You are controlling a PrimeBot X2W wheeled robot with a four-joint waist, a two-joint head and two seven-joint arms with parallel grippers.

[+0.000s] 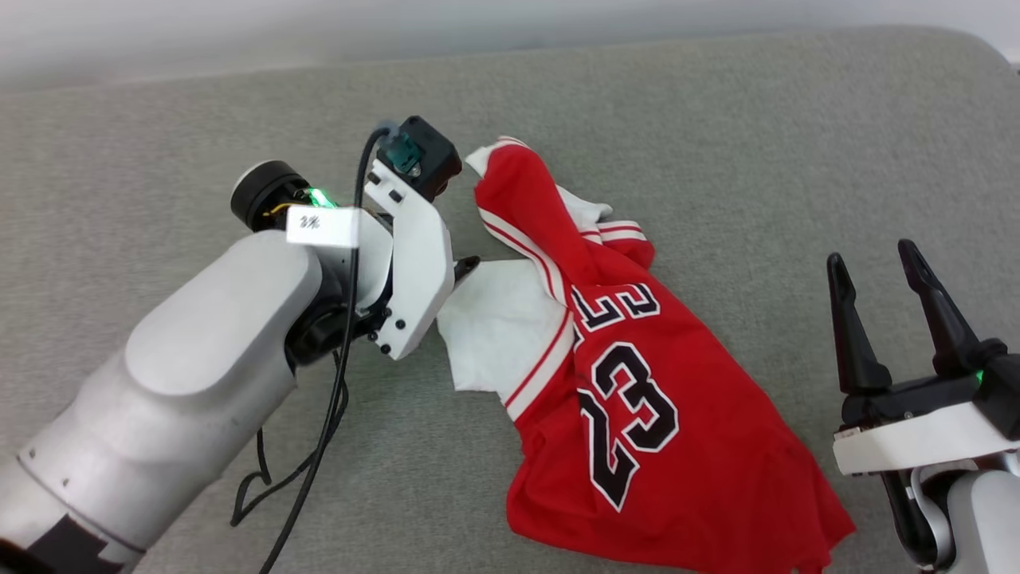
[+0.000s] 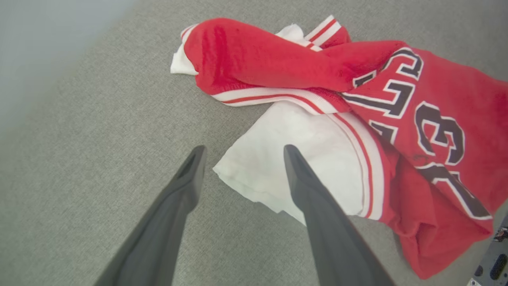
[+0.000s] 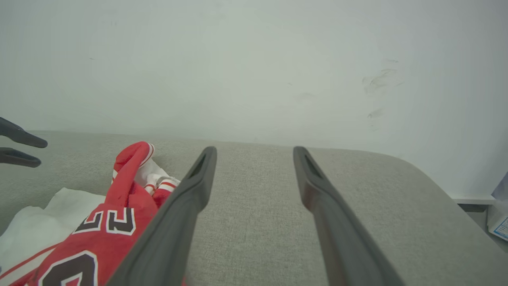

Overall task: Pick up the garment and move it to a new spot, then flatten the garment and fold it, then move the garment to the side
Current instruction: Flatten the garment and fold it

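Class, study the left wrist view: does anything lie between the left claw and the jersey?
Nothing visible does. The open left claw points straight at the jersey's white sleeve, with only bare grey cushion beside it.

- You are looking at the garment (image 1: 661, 446): it is showing as soft, matt knit cloth, with ribbed striped trim and a smooth, flat black print.
- Its white sleeve (image 1: 494, 327) is reading as plain matt cloth.
- The grey surface (image 1: 717, 143) is showing you a coarse woven fabric, matt and slightly fuzzy.
- The left gripper (image 2: 243, 149) and the right gripper (image 3: 254, 149) are showing dark, smooth, matt fingers.
- The left forearm shell (image 1: 207, 343) is catching light as smooth pale plastic.
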